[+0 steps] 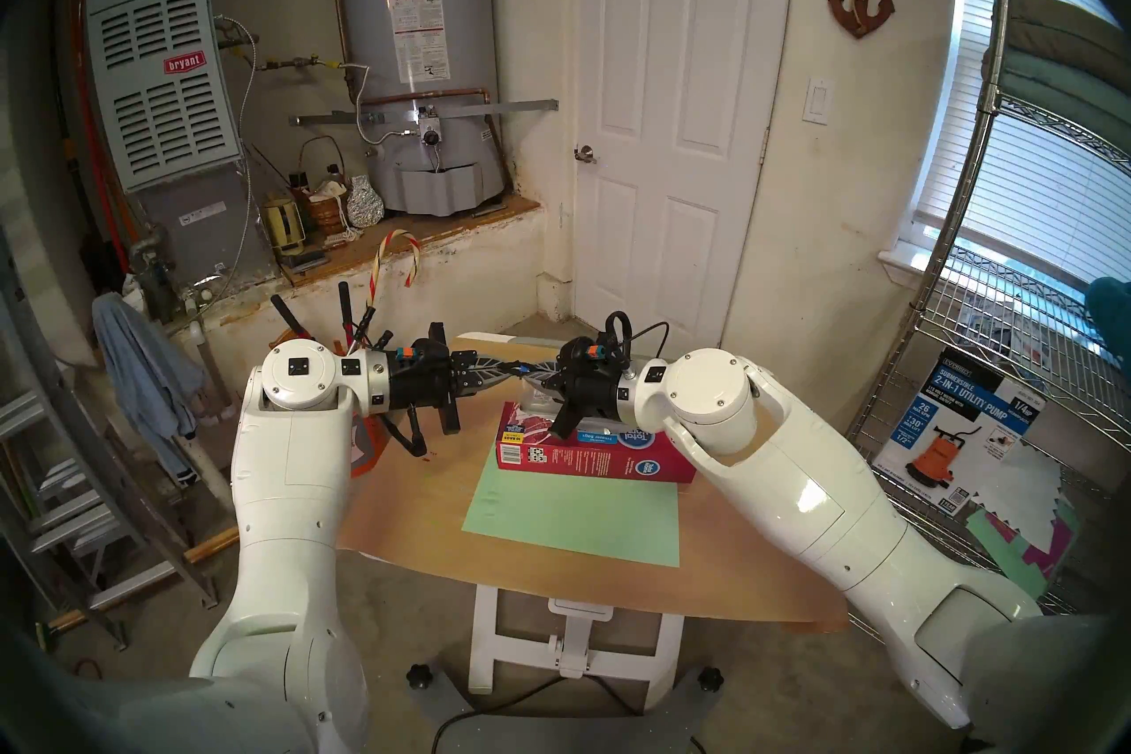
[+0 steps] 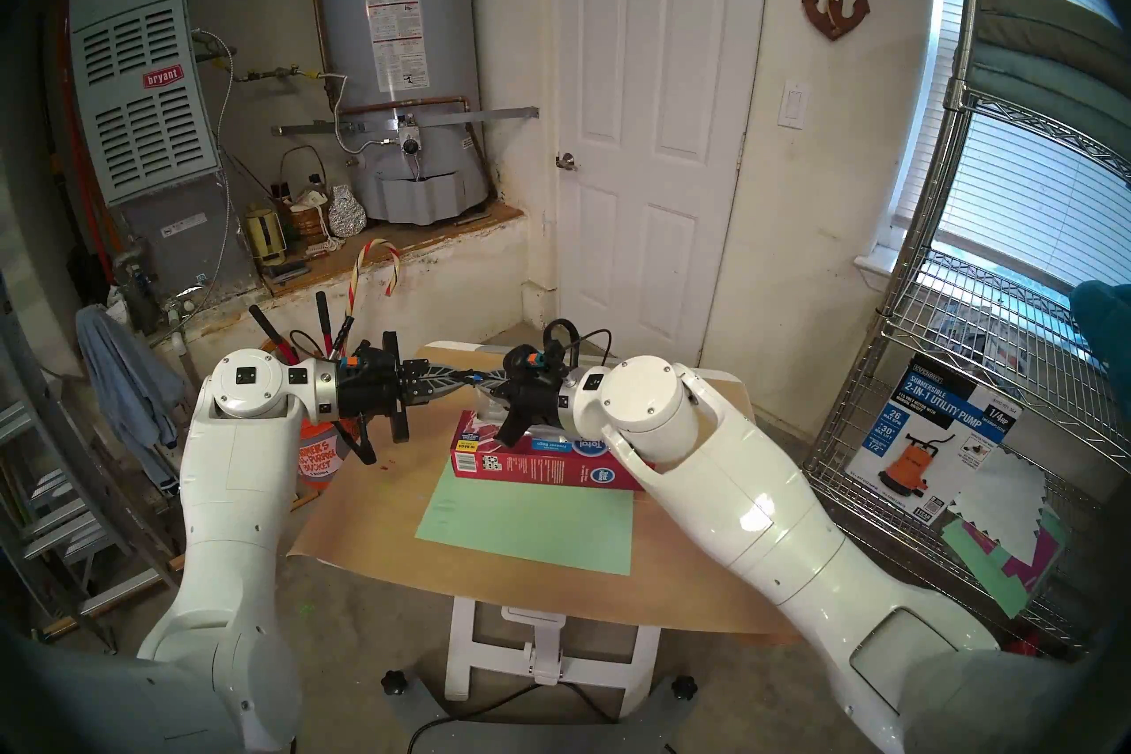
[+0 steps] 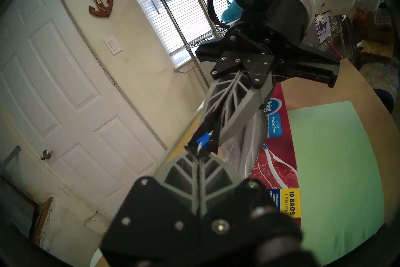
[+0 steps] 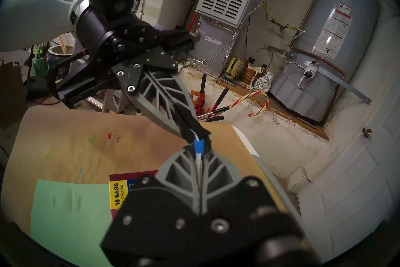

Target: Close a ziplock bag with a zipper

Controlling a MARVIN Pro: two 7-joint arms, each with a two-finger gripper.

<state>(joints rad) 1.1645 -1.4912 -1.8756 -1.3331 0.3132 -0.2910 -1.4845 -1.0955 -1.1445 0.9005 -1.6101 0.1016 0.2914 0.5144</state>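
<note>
Above the table's far half my two grippers meet tip to tip. The left gripper (image 3: 198, 155) is shut on the whitish rim strip of the clear ziplock bag (image 3: 243, 151). The bag hangs down onto the red box. The blue-and-white zipper (image 4: 199, 145) sits on that strip right at the tips of my right gripper (image 4: 199, 149). Its fingers are pressed together on the zipper, and the strip runs back between them. From the head the left gripper (image 1: 515, 367) and right gripper (image 1: 535, 369) almost touch, with the zipper (image 1: 525, 367) as a blue speck between them.
A red freezer-bag box (image 1: 593, 453) lies on the brown table (image 1: 422, 502) under the right wrist. A green paper sheet (image 1: 569, 514) lies in front of it. An orange bucket with tool handles (image 2: 318, 453) stands beyond the table's left edge. A wire shelf (image 1: 1010, 367) stands to the right.
</note>
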